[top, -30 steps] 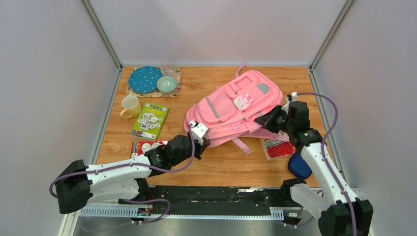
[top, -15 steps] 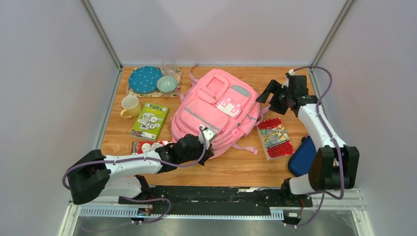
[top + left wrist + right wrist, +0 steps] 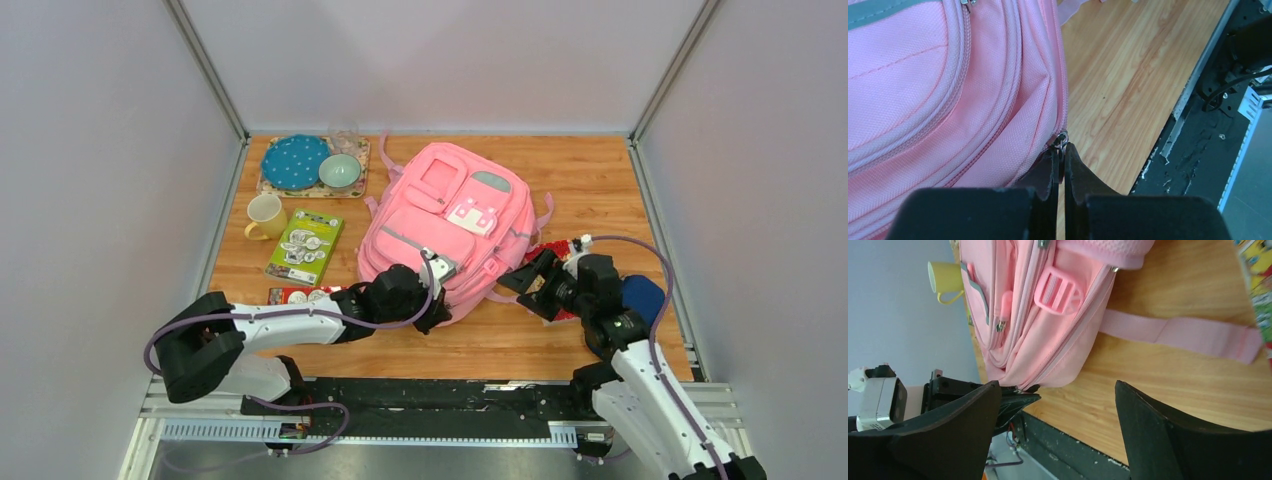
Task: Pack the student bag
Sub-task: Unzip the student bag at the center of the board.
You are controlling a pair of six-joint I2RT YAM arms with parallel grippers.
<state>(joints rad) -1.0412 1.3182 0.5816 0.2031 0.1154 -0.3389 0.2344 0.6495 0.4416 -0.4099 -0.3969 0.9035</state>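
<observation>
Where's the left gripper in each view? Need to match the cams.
Top external: left gripper at centre frame, at the near corner of the student bag.
Left wrist: bottom centre, shut on the zip pull at that corner.
Right wrist: lower left, dark tips at the same corner.
Shared landmark: the bag's near corner.

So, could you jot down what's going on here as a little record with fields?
bag: pink student bag lying flat mid-table
left fingers: shut on a zip pull at the bag's near corner
right fingers: open, holding nothing, by the bag's near right side
left of bag: yellow mug, green book, blue plate, bowl
right of bag: red booklet, dark blue case
</observation>
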